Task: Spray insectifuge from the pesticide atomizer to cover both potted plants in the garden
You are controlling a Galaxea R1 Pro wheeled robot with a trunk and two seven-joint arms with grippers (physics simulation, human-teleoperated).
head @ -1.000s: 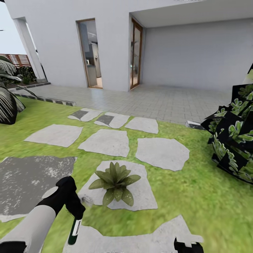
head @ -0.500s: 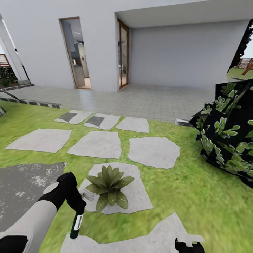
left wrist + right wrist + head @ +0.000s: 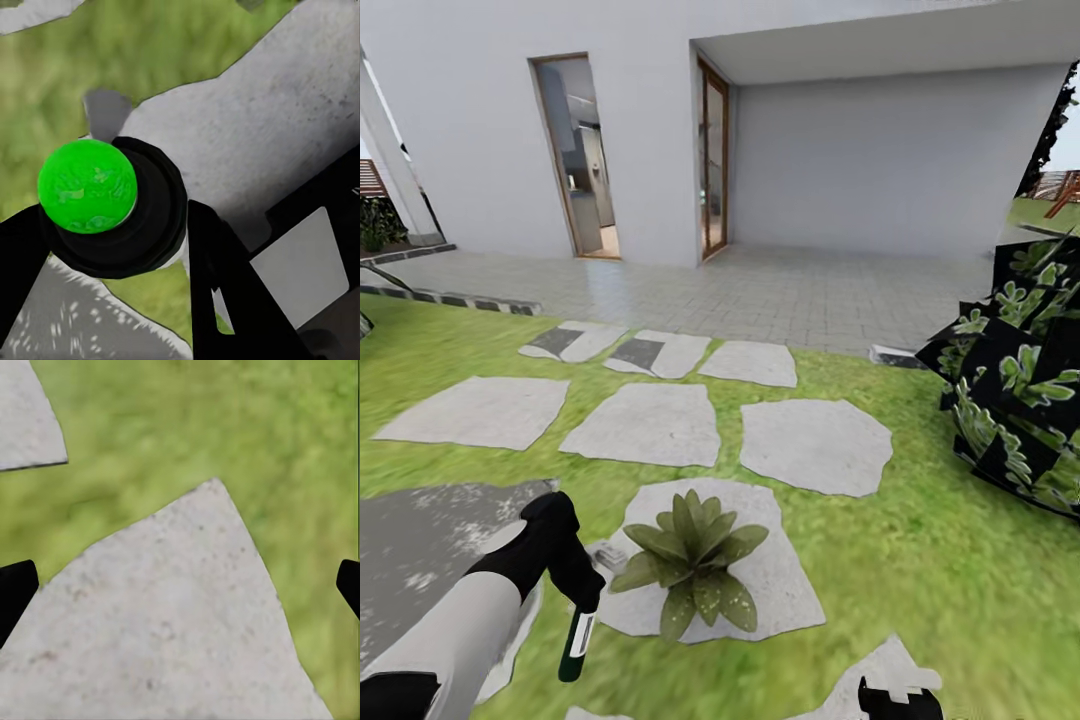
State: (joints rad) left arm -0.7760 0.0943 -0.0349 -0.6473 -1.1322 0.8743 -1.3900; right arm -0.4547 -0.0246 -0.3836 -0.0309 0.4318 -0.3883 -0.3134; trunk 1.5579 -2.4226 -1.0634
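The garden lawn carries grey stepping stones that run toward the paved terrace of the white house; a large dark shrub stands at the lawn's right edge, well apart from the work.

One potted plant, a rosette of speckled leaves, sits near the middle of a stepping stone just beyond the nearest one; its pot is hidden under the leaves; a small pale piece is seen in front of that stone's left edge, identity unclear.

The left gripper is closed round the pesticide atomizer, which hangs downward just beside the plant's left side, over the stone's left edge; the left wrist view shows the bottle's green cap clamped between the black fingers; judged, this hold keeps the nozzle low and close to the foliage for spraying.

The right gripper hangs idle over another stone at the near edge of the lawn, its fingertips spread wide and holding nothing; judged, it is parked clear of the spray.
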